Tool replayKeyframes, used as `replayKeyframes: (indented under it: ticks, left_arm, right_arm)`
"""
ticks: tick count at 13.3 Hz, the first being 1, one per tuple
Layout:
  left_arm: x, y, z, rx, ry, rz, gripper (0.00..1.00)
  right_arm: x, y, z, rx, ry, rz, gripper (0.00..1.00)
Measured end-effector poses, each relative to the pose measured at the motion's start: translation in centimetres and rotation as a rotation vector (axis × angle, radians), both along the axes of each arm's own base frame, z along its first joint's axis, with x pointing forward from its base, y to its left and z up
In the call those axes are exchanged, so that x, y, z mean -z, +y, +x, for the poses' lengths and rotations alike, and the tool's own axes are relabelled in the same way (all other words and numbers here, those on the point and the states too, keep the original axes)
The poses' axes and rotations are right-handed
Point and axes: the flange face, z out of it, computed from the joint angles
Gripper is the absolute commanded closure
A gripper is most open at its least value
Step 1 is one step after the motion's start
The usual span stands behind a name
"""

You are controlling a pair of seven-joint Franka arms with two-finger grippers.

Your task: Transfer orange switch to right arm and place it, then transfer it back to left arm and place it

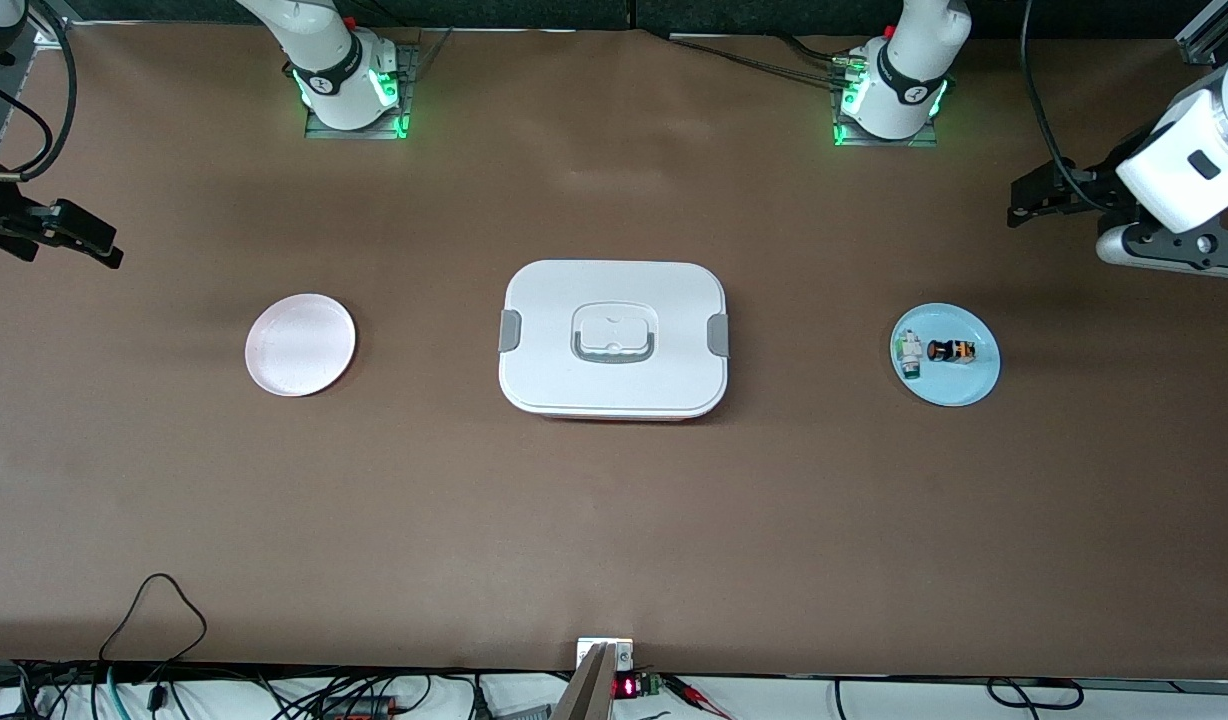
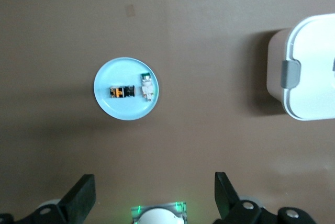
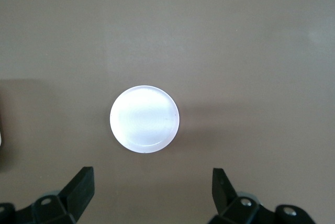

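Lying along the table edge nearest the front camera are loose cables [image 1: 154, 640] and a small red display [image 1: 624, 687]. Farther in, three things sit in a row across the brown table [image 1: 614, 520]: a pale pink plate [image 1: 300, 344] toward the right arm's end, the box [image 1: 614, 338] in the middle with its lid clipped on, and a light blue plate [image 1: 946, 354] toward the left arm's end. The box stands squarely between the two plates. The orange switch [image 1: 951, 350] lies on the blue plate, just beside a white-grey part with a green end [image 1: 909, 353]; whether the two touch is hard to tell.

The left gripper [image 1: 1049, 195] hangs over bare table at the left arm's end, its jaws spread wide and empty. The right gripper [image 1: 64, 235] hangs over the right arm's end, likewise released with nothing between its fingers [image 3: 78, 190]. Both arms are largely cut off at the frame edges. The two bases [image 1: 354, 85] glow green farthest from the camera.
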Motion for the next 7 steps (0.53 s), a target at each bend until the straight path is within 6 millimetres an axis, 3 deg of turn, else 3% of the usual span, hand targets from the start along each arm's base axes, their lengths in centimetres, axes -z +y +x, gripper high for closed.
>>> replayKeyframes:
  ticks: [3,7]
  left_arm:
    - [1.2,2.9,-0.1,-0.026,0.0,-0.003,0.0]
    - [1.6,3.2,-0.1,-0.032,0.004,0.001,0.0]
  right_arm:
    - [0.1,0.1,-0.1,-0.001,0.015,0.001,0.0]
    - [0.2,0.2,-0.2,-0.003,0.024,0.002,0.0]
